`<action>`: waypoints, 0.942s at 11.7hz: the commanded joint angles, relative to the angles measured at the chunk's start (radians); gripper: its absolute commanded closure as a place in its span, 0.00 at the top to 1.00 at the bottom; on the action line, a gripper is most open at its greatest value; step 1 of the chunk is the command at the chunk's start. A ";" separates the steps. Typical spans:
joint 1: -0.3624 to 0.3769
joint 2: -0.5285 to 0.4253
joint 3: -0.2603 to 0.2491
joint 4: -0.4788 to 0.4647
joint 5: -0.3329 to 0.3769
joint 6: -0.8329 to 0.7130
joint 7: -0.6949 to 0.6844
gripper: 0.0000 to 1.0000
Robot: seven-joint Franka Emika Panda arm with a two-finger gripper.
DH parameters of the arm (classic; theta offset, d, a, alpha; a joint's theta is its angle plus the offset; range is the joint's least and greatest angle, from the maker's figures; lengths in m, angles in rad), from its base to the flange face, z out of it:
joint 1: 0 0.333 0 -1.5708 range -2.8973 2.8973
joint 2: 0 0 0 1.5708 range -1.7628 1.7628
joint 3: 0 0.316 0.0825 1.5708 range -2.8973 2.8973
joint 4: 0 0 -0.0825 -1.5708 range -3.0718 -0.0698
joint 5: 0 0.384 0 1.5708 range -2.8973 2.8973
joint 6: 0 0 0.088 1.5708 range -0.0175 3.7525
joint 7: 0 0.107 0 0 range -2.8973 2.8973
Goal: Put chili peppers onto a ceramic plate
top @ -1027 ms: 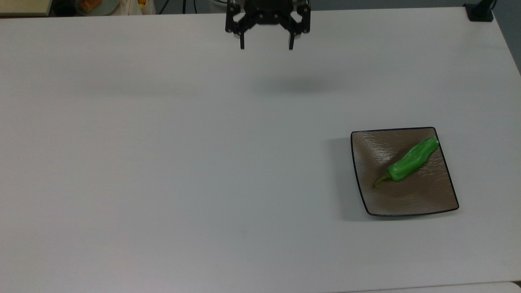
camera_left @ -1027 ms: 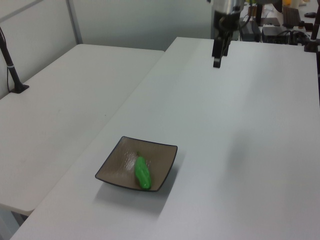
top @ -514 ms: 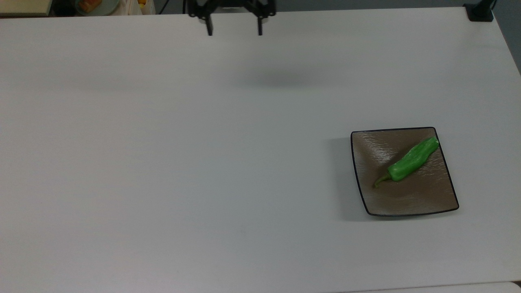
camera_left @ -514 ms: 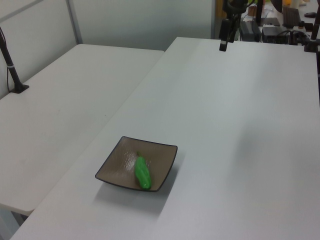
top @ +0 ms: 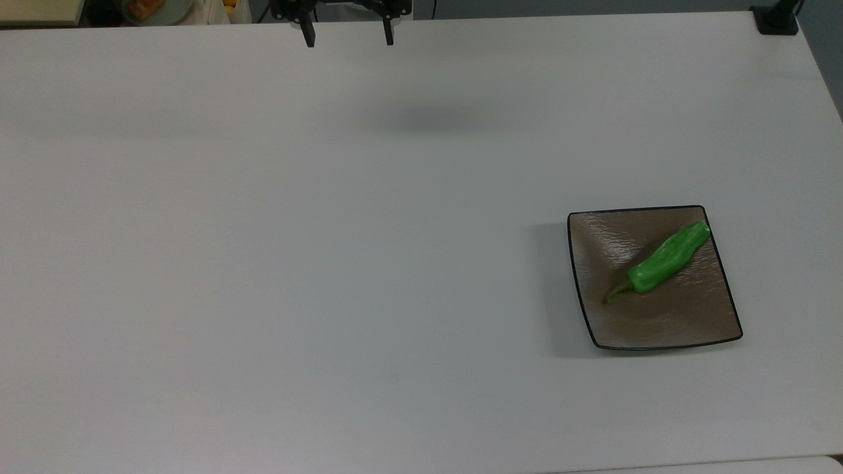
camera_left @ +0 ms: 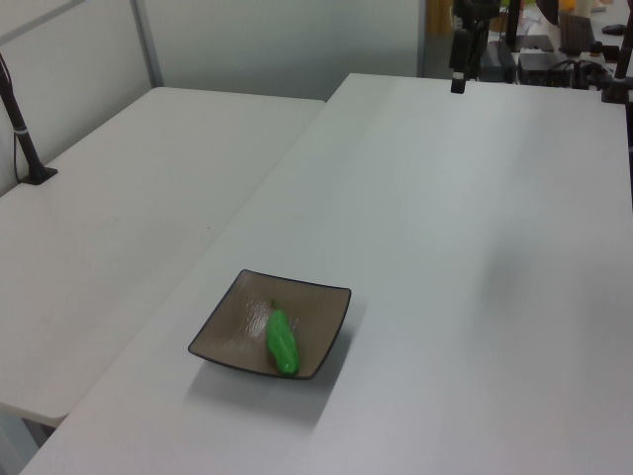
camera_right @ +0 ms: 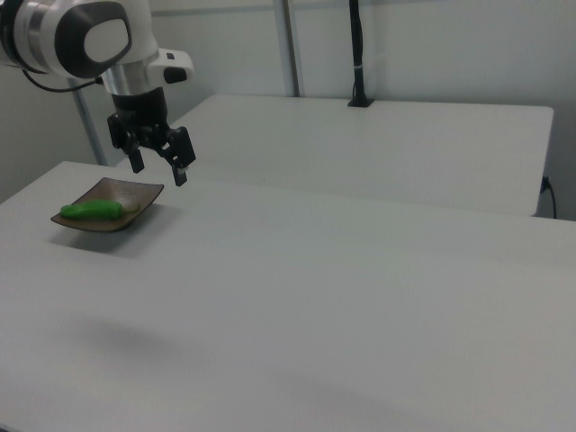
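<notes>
The green pepper (top: 666, 259) lies diagonally inside the brown plate (top: 658, 322), so the placing looks done. The tool (top: 347, 36) hangs released and empty, high over the far edge of the counter (top: 329, 263), well apart from the plate, probably to leave it free.

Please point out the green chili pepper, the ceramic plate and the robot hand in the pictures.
chili pepper (top: 665, 260), top view, middle of its green body.
ceramic plate (top: 665, 326), top view, bare brown surface near the lower rim.
hand (camera_right: 159, 166), right view, midway between its two open fingertips.
</notes>
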 commanded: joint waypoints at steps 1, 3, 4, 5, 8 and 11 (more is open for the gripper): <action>0.015 -0.025 -0.003 -0.028 -0.032 -0.006 -0.019 1.00; 0.028 -0.025 0.000 -0.030 -0.081 -0.008 -0.020 1.00; 0.035 -0.025 0.002 -0.030 -0.096 -0.009 -0.020 1.00; 0.035 -0.025 0.002 -0.030 -0.098 -0.009 -0.022 1.00; 0.035 -0.027 0.000 -0.030 -0.106 -0.014 -0.040 1.00; 0.034 -0.036 0.002 -0.032 -0.103 -0.020 -0.034 1.00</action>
